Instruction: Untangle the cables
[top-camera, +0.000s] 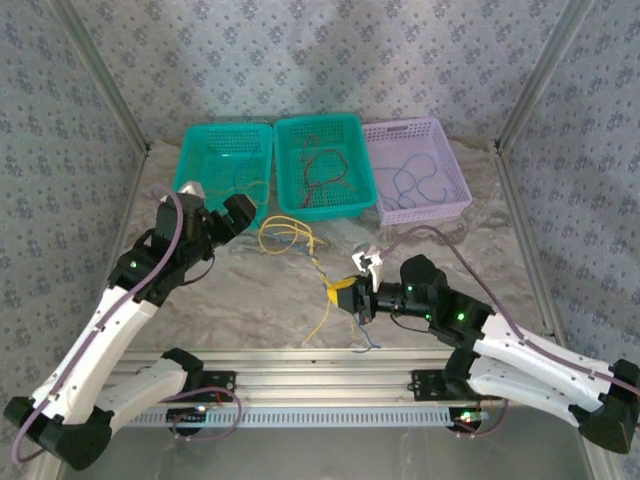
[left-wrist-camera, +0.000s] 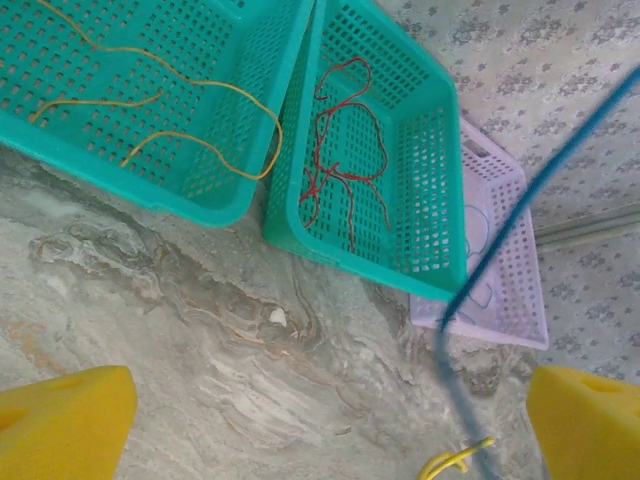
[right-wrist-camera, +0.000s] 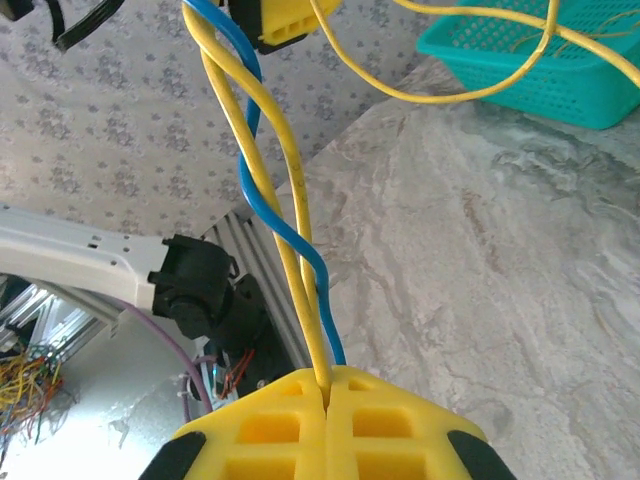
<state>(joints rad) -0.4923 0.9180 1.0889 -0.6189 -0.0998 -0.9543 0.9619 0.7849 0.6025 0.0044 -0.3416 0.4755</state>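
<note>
Three baskets (top-camera: 318, 120) block the table's (top-camera: 250, 300) far edge; tangled cables (top-camera: 283, 233) cross its open middle.

A robotics lab cell, by the look of it: the left arm (top-camera: 105, 325) and right arm (top-camera: 540, 365) are bolted to a slotted aluminium rail (top-camera: 320, 384) at the edge of the marble-look worktop (top-camera: 250, 305). Patterned backdrop panels (top-camera: 320, 60) hang between metal posts (top-camera: 535, 85), and loose wiring (right-wrist-camera: 30, 385) bunches beside the frame.
</note>
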